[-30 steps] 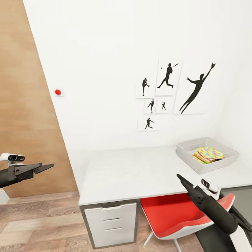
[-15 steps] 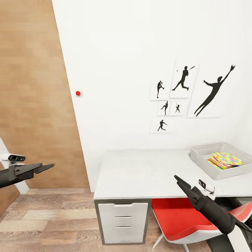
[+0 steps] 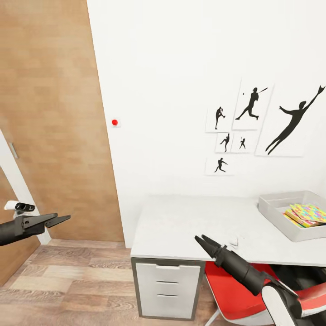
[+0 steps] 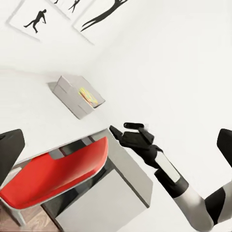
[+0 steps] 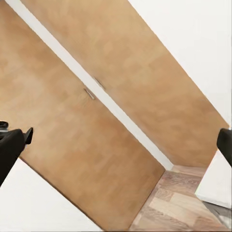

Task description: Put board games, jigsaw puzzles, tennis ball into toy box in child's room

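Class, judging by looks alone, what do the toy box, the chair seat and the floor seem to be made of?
Toy box: probably matte plastic, pale grey with a rolled rim and sloping walls. Chair seat: likely glossy moulded plastic, a smooth red shell. Floor: wood planks or laminate, with visible grain and seams.

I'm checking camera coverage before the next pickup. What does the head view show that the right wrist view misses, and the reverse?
Head view: the table with the toy box holding jigsaw puzzles, the red chair, the silhouette prints, the red wall button, and both open tools, left and right.

Right wrist view: two small handles on the wood panels.

Both: wood panelling, white wall and plank floor.
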